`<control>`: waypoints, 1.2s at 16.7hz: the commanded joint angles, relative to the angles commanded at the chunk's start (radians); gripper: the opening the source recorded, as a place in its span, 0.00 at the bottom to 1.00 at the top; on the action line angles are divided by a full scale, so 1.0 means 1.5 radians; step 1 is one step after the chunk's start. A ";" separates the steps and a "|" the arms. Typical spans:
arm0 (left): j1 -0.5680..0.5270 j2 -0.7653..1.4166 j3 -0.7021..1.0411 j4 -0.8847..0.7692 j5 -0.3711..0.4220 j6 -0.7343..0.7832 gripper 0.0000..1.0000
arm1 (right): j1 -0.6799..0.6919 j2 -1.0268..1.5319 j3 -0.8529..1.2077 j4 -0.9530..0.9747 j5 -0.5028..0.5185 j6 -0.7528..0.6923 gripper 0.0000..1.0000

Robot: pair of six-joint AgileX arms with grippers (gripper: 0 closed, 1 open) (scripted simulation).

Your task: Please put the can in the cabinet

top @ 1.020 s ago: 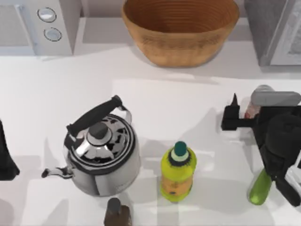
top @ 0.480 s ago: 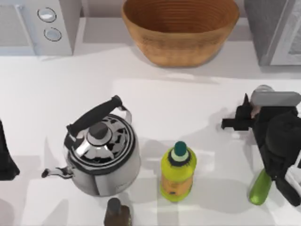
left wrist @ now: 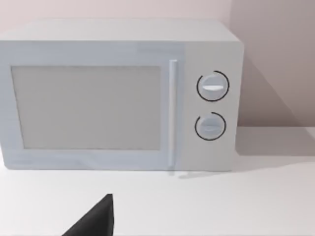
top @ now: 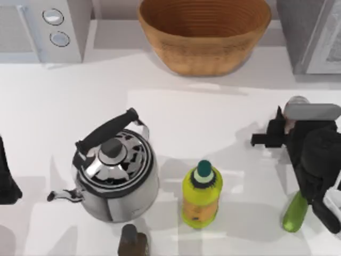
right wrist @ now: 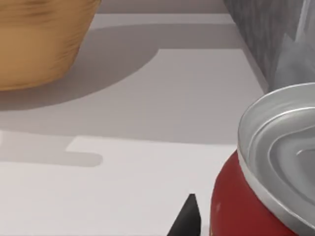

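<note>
The right tool (top: 274, 133) sits at the right edge of the top view, level with the middle of the frame. A second ago its dark fingers stood spread and wide in outline. Half a second ago they had drawn into a narrow shape, and they hold that same shape now. The can (top: 292, 114) is mostly hidden under the arm from above, with only a silver rim and a sliver of red showing at the tool. In the right wrist view the can (right wrist: 266, 182) looms at the lower right, red wall and silver top very close, with one dark fingertip (right wrist: 186, 216) just beside it. I read that as the tool pressed onto the can, the grip made, though contact on the far side is hidden.

The left tool (left wrist: 93, 221) hangs parked at the left edge of the top view, facing the microwave (left wrist: 118, 93); whether it is spread or pressed together I cannot tell.

The cabinet (top: 311, 34) stands in the upper right corner, near the can, beyond the basket (top: 205, 32). With the grip settled, the lift and carry look to be next. The cucumber (top: 293, 213) lying under the arm, the yellow bottle (top: 201, 194) and the kettle (top: 114, 170) on the surface (top: 213, 122) are out of that path.
</note>
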 joint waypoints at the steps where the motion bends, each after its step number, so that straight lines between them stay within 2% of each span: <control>1: 0.000 0.000 0.000 0.000 0.000 0.000 1.00 | 0.000 0.000 0.000 0.000 0.000 0.000 0.00; 6: 0.000 0.000 0.000 0.000 0.000 0.000 1.00 | 0.001 -0.002 -0.001 -0.002 0.000 0.001 0.00; 9: 0.000 0.000 0.000 0.000 0.000 0.000 1.00 | 0.001 -0.046 0.008 -0.045 -0.001 0.001 0.00; 20: 0.000 0.000 0.000 0.000 0.000 0.000 1.00 | 0.002 -0.425 0.049 -0.487 -0.006 0.001 0.00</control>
